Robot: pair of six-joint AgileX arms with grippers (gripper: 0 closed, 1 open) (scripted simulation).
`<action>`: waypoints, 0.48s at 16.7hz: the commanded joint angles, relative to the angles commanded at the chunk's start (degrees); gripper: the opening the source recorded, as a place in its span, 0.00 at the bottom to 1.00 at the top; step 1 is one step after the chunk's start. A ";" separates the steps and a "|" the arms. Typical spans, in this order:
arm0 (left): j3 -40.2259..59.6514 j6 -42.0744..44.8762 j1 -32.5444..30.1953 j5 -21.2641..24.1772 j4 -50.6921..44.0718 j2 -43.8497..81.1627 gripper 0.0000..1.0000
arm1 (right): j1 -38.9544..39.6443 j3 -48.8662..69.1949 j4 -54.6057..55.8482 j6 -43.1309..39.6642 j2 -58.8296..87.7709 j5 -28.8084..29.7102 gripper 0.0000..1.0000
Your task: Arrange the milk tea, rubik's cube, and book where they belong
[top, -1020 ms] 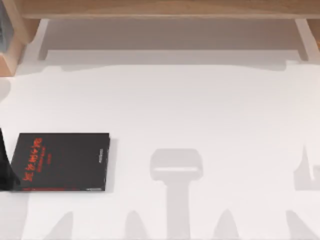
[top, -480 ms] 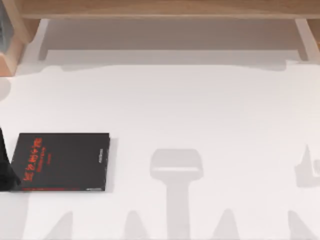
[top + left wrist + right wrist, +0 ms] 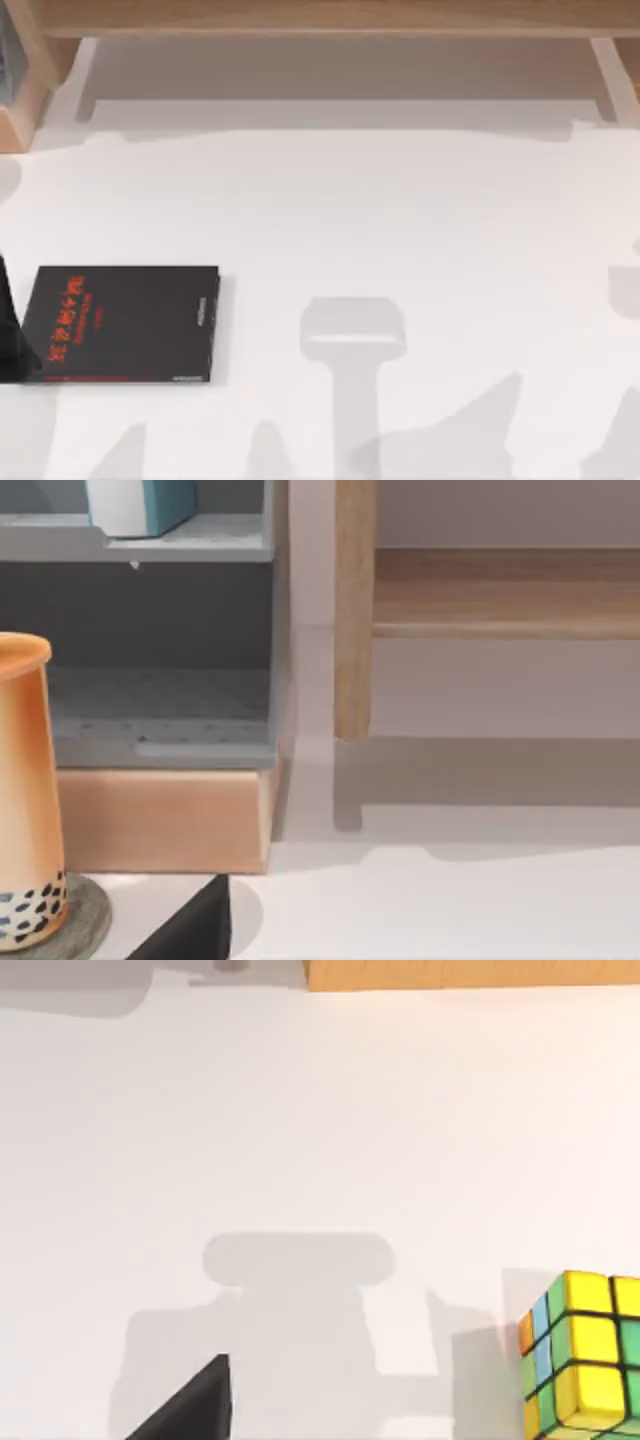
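A black book with red characters [image 3: 122, 322] is lying flat on the white table [image 3: 400, 220] near its left edge. In the left wrist view, the milk tea [image 3: 22, 800] is standing upright on a grey coaster [image 3: 85, 920] beside a shelf unit [image 3: 170, 680]; on the upper shelf a white and teal box is resting. In the right wrist view, the rubik's cube [image 3: 582, 1355] is sitting on the table. How wide either gripper is standing cannot be told.

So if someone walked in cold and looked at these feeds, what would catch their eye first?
Probably the black book with red characters, lying flat near the white table's left edge in the top view. Next, the orange milk tea cup standing on a grey coaster in front of the wooden shelf unit, and the colourful rubik's cube on the table.
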 joint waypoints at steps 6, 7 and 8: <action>0.00 0.00 0.00 0.00 0.00 0.00 1.00 | -7.47 26.00 -19.65 -3.73 33.79 0.02 1.00; 0.00 0.00 0.00 0.00 0.00 0.00 1.00 | -8.58 29.87 -22.58 -4.29 38.54 0.02 1.00; 0.00 0.00 0.00 0.00 0.00 0.00 1.00 | -9.63 33.55 -25.34 -4.82 43.10 0.03 1.00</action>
